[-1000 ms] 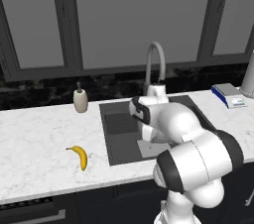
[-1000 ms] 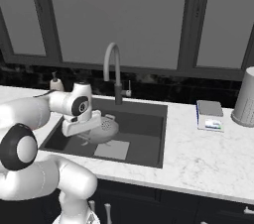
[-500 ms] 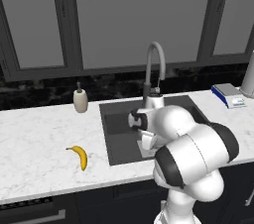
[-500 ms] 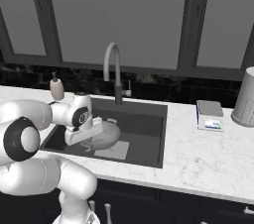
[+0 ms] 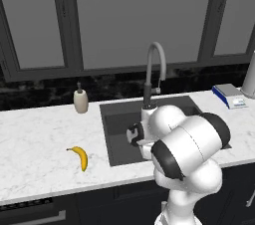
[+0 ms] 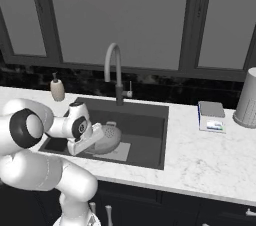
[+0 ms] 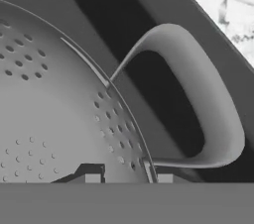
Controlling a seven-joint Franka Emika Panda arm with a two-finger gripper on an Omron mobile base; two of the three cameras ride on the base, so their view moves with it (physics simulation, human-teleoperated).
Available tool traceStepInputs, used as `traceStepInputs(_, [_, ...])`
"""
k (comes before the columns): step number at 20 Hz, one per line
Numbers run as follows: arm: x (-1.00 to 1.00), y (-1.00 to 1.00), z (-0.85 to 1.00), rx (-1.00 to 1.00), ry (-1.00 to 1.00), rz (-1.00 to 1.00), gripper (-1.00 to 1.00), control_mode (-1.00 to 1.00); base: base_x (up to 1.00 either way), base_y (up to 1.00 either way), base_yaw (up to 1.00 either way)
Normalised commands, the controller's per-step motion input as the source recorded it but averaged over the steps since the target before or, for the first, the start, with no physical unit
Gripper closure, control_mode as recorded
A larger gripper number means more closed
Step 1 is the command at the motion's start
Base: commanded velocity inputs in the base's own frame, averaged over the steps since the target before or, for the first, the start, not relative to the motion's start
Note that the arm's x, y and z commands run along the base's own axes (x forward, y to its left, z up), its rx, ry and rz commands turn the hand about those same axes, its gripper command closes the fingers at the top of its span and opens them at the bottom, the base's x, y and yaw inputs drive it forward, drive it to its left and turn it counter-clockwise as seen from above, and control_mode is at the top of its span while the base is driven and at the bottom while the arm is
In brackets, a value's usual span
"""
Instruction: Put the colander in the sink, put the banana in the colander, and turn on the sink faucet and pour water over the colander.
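The colander (image 6: 109, 138), a silver-grey holed bowl, is tilted low inside the sink (image 6: 147, 120), over the lighter square on its bottom. My gripper (image 6: 98, 133) is open around its rim. In the hand view the colander (image 7: 49, 119) spreads across the left, one loop handle (image 7: 211, 104) curves out to the right, and the gripper (image 7: 128, 178) straddles the rim. The banana (image 5: 79, 157) lies on the white counter left of the sink (image 5: 117, 117). The sink faucet (image 5: 154, 67) (image 6: 115, 70) arches over the basin's far edge; no water shows.
A beige soap dispenser (image 5: 80, 101) (image 6: 57, 89) stands at the sink's far left. A blue-and-white box (image 6: 211, 116) and a grey ribbed canister (image 6: 247, 104) sit on the counter to the right. Dark windows rise behind the counter.
The arm has folded down and carried the colander lower into the sink, toward its near side. The banana has not moved.
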Motion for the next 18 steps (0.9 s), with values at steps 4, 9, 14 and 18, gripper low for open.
traceStepInputs(4, [0.38,0.18,-0.05,-0.10,0.13,-0.31,1.00,-1.00,0.00,0.00,0.00])
traceStepInputs(9, [0.44,0.19,0.00,-0.06,0.12,-0.32,1.00,-1.00,0.00,0.00,0.00])
traceStepInputs(14, [0.36,0.10,-0.07,-0.07,0.01,-0.27,1.00,-1.00,0.00,0.00,0.00])
traceStepInputs(18, [0.33,0.07,-0.08,-0.06,0.00,-0.25,1.00,-1.00,0.00,0.00,0.00])
